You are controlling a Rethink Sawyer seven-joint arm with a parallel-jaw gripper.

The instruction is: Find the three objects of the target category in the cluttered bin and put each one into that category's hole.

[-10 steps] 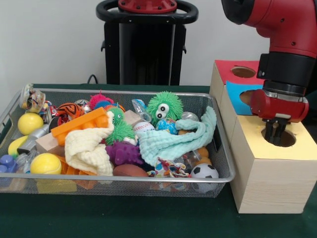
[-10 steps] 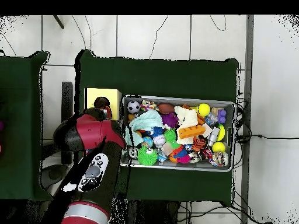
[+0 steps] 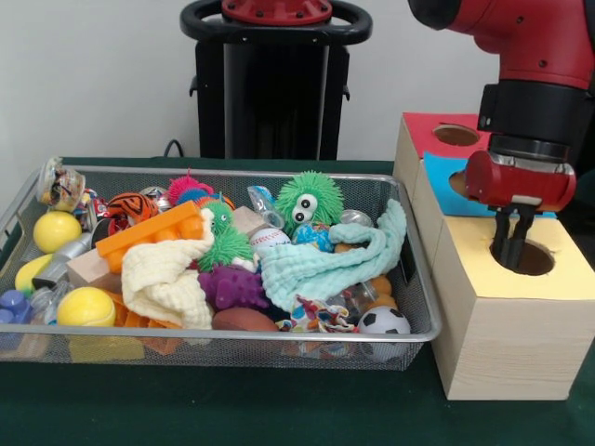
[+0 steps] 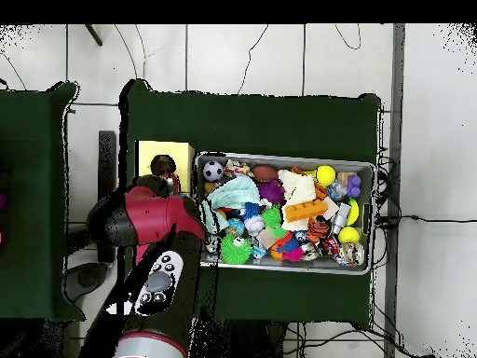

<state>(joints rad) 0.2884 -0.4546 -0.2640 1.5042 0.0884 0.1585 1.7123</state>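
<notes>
The front camera sits low and close across the dark green table (image 3: 232,409), facing the robot's black pedestal (image 3: 274,84). The overhead camera looks straight down from high up (robot base at bottom). Both share the shallow silver wire-mesh bin (image 3: 223,351) (image 4: 365,168).

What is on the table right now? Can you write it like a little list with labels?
gripper: the gripper hangs over the hole, tips at its rim; nothing seen in it
hole: round, dark, in the yellow box
bin: wire mesh bin, full of toys
heart cloth: one heart cloth lies at the bin's front, beside the soccer ball
other cloths: mint cloth, cream cloth
</notes>
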